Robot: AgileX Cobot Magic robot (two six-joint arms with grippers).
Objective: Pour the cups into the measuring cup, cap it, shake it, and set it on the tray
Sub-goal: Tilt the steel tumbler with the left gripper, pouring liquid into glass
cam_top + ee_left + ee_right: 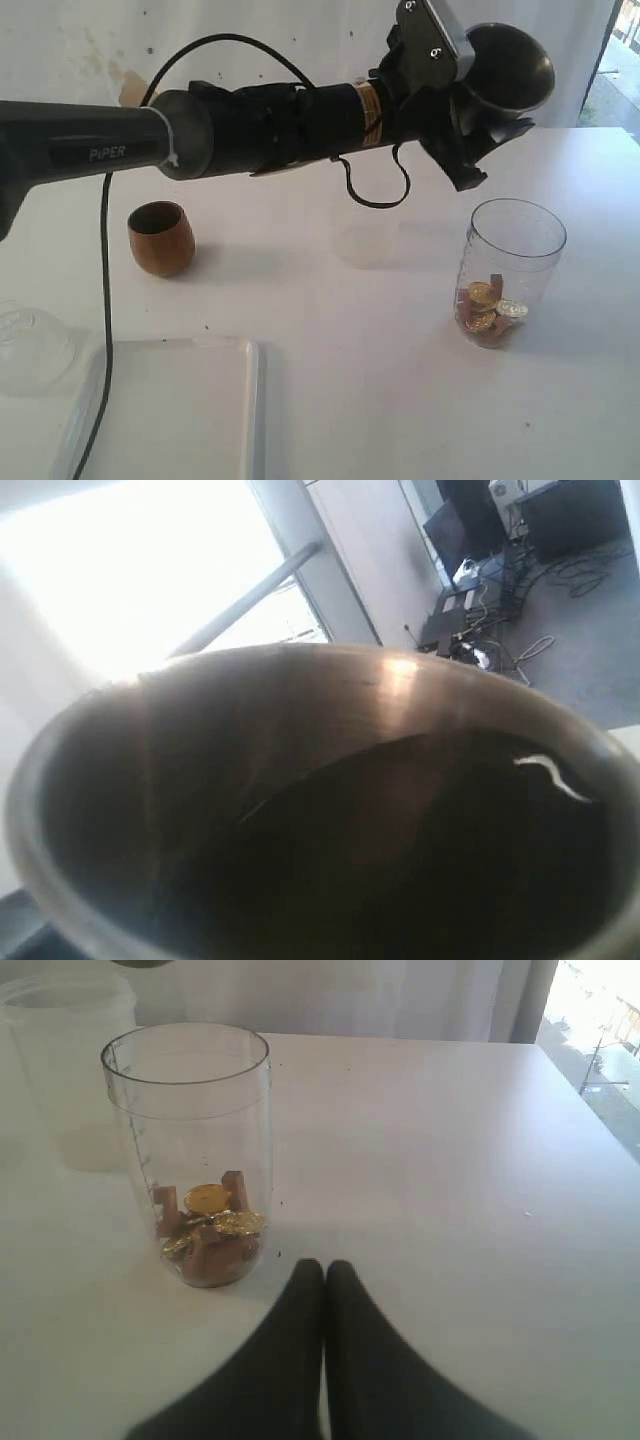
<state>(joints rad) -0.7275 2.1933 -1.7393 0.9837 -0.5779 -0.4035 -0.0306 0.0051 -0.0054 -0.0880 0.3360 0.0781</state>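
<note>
My left gripper (478,125) is shut on the steel tumbler (508,66), holding it tipped on its side high above the table, up and a little left of the measuring cup (508,262). The tumbler's dark inside (300,740) fills the left wrist view and hides the jaws. The measuring cup (190,1130) stands upright with gold coins and brown pieces at its bottom. The brown wooden cup (160,238) stands upright at the left. A corner of the white tray (190,410) shows at the front left. My right gripper (324,1272) is shut and empty, held above the table beside the measuring cup.
A frosted beaker (362,240) stands mid-table behind the measuring cup, also the pale frosted beaker (68,1060) in the right wrist view. A clear domed lid (28,345) lies at the left edge beside the tray. The left arm's cable (105,300) hangs across the tray.
</note>
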